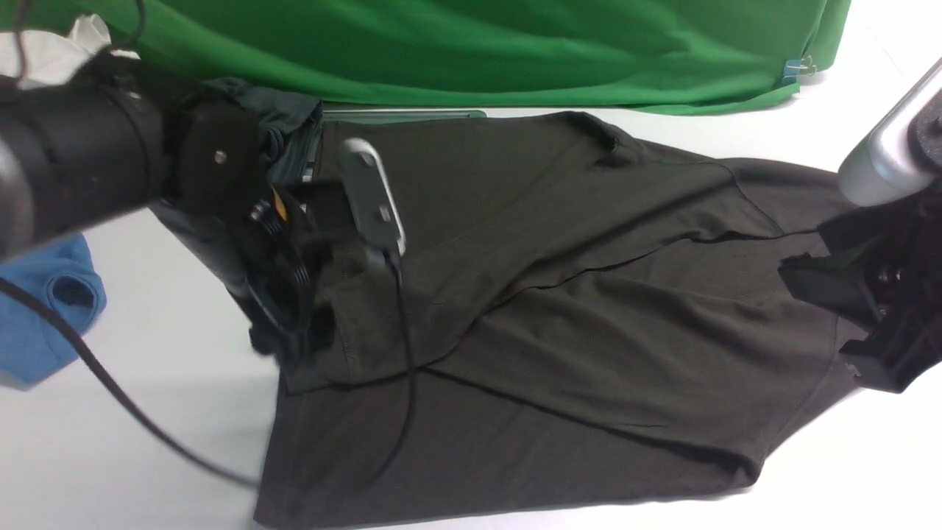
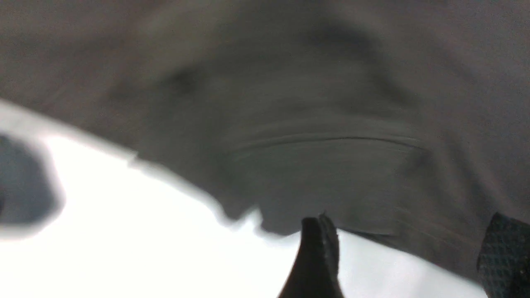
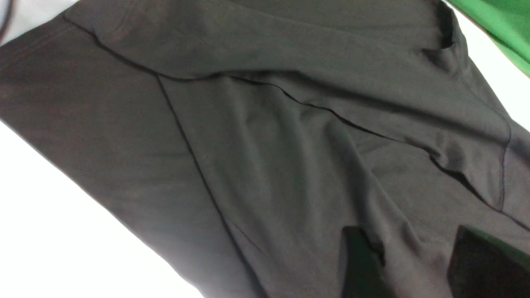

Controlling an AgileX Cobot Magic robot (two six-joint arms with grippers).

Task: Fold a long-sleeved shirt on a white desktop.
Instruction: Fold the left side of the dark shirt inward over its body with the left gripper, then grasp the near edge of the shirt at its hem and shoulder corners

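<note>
Left hand (image 1: 298, 335), released: in the left wrist view its fingers (image 2: 316, 256) stand wide apart with nothing pinched between them, poised just over a hemmed edge of the long-sleeved shirt (image 1: 589, 294). Right hand (image 1: 846, 324), at the garment's right side: its fingers (image 3: 360, 260) stand partly apart with nothing between them, well above the cloth.

The shirt lies spread on the white tabletop (image 1: 147, 456). Its collar end is at the right, by the right hand, and its hem end is at the left. One sleeve lies as a diagonal band across the body. It runs away from the backdrop, from the right shoulder to the left hand, where its cuff end rests. The left sleeve cannot be made out.

Step in hand, as judged: folding the sleeves inward, with the right sleeve apparently laid in place. The next move calls for the left hand to rise straight up, clear of the cuff, so that the soft knit is not dragged out of its fold. A black cable (image 1: 401, 353) hanging from the left arm trails over the cloth and could catch it. After that, both hands would likely need matched grips at the hem end to carry it toward the collar end.
</note>
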